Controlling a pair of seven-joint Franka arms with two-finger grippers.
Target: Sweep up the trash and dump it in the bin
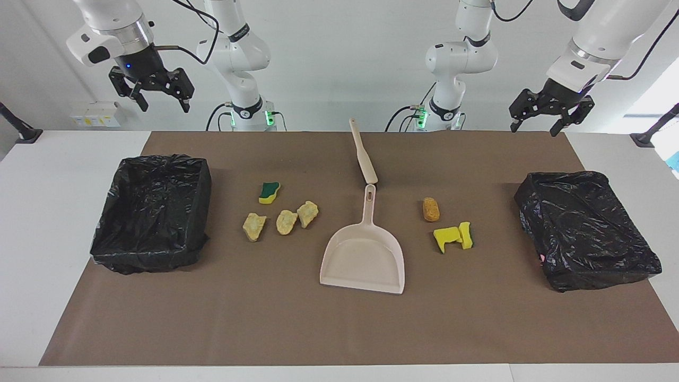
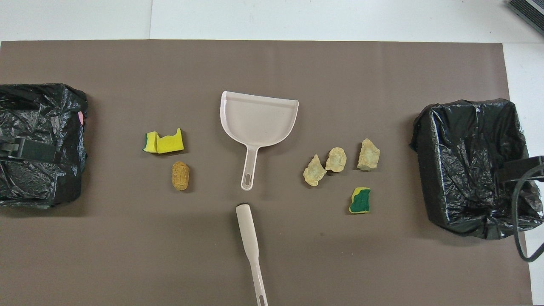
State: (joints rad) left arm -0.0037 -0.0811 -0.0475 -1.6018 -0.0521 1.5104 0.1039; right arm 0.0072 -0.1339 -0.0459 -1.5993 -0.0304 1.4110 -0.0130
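step: nothing has begun yet, i think - no scrap is swept, and the pan and brush lie on the worktop with nothing holding them.
left tool [image 1: 542, 119]: up in the air at the left arm's end of the worktop, near the black bin there [image 1: 586, 228]. its fingers are spread apart and hold nothing.
right tool [image 1: 151, 87]: up in the air over the right arm's end, near the other black bin [image 1: 151, 212]. its fingers are spread apart too, and hold nothing.
dustpan [image 1: 366, 249]: beige, flat in the middle of the brown mat [image 1: 339, 329], with its handle pointing to the robots.
brush [image 1: 363, 154]: beige, lying just past the tip of the pan's handle, nearer to the robots.
trash by the right arm's end: a green-and-yellow sponge [image 1: 269, 192] and three tan foam lumps [image 1: 286, 220] between the pan and that bin.
trash by the left arm's end: an orange-brown lump [image 1: 431, 209] and two touching yellow sponge pieces [image 1: 452, 236], between the pan and the other bin.
next move: one tool should come down and take the brush - the other should take the pan's handle. each needs a firm hold low on a thin handle.
watch out: the foam lumps look light and may roll away.
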